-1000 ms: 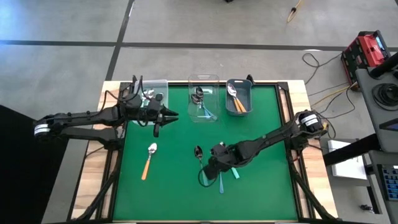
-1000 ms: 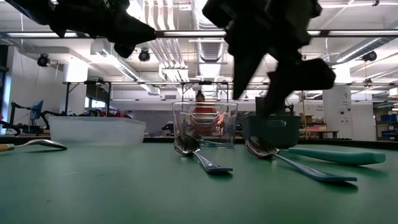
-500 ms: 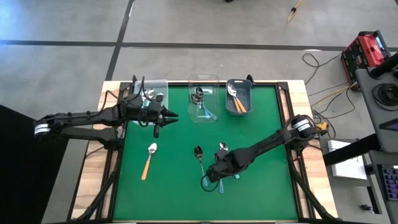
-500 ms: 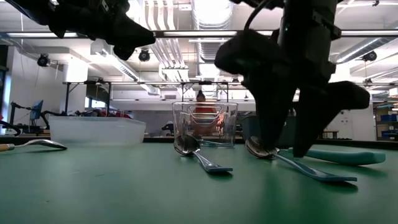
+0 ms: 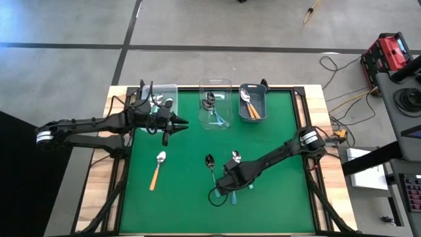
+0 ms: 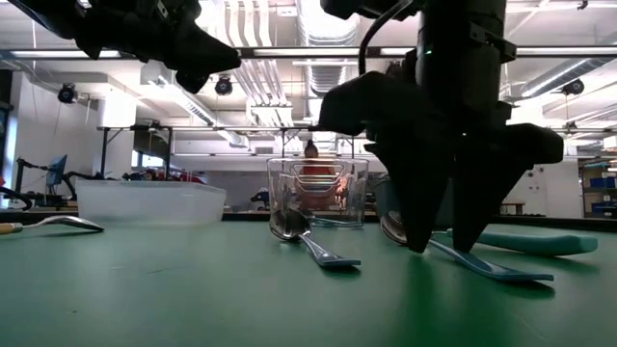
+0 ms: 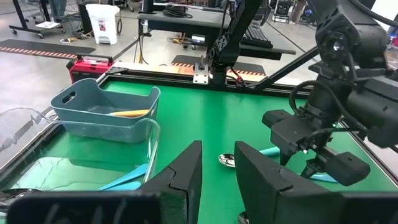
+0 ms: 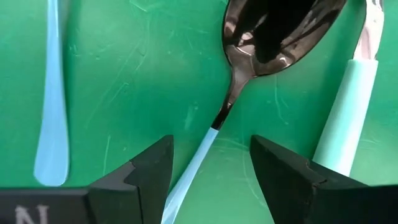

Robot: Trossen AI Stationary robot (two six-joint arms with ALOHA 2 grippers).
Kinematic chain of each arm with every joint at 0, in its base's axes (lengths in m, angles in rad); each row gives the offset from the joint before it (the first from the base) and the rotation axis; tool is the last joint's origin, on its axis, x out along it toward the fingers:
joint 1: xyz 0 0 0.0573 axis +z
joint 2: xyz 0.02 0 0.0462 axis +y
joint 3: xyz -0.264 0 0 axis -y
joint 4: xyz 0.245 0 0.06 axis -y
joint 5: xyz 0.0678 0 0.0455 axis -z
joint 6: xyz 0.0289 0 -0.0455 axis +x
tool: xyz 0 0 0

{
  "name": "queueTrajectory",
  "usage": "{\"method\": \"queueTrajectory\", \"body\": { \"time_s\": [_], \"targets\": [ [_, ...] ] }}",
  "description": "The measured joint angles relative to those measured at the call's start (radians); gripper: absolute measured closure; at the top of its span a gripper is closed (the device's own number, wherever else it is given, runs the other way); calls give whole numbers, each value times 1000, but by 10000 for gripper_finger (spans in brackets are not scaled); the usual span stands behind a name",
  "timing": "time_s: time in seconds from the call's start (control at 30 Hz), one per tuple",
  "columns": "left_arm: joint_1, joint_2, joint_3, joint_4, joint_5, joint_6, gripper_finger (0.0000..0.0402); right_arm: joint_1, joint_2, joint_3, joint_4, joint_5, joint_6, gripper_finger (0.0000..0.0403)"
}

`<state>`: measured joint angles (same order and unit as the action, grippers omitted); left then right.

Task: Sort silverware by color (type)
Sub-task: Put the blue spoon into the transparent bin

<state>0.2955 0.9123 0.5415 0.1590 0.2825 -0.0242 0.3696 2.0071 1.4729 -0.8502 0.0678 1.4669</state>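
Lowered since 1 second ago, the right gripper [image 8: 211, 171] now straddles the blue-handled spoon [image 8: 239, 87] with parted fingers, nothing grasped, far from the clear bin [image 5: 215, 105]. Left gripper [image 5: 176, 123], empty, hangs left of that bin.

Mint spoon [image 8: 348, 106] crowds right fingers [image 8: 292, 177].

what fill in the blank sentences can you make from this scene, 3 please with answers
1. The right gripper, jaws open, straddles a spoon with a ____ handle.
2. The spoon lying alone on the mat's left has an ____ handle.
3. The grey bin stands ____ of the clear middle bin in the high view.

Answers: blue; orange; right
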Motion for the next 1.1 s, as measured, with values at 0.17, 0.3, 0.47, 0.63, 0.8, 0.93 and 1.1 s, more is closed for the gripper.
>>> {"method": "queueTrajectory", "body": {
  "time_s": [0.17,0.3,0.47,0.63,0.8,0.93,1.1],
  "targets": [
    [0,0,0,0,0,0,325,-1,48,67,-67,20,-10,201],
    [0,0,0,0,-1,0,325,-2,62,89,-74,46,-10,227],
    [0,0,0,-2,-1,0,325,-7,71,102,-66,86,-6,273],
    [0,0,0,-2,-2,0,325,-10,71,103,-58,102,-5,324],
    [0,0,0,-2,-2,1,325,-11,72,107,-50,104,-12,367],
    [0,0,0,-3,-2,0,325,-12,72,107,-40,103,-26,388],
    [0,0,0,-2,-2,5,325,-15,68,107,-37,93,-49,391]
  ]
}}
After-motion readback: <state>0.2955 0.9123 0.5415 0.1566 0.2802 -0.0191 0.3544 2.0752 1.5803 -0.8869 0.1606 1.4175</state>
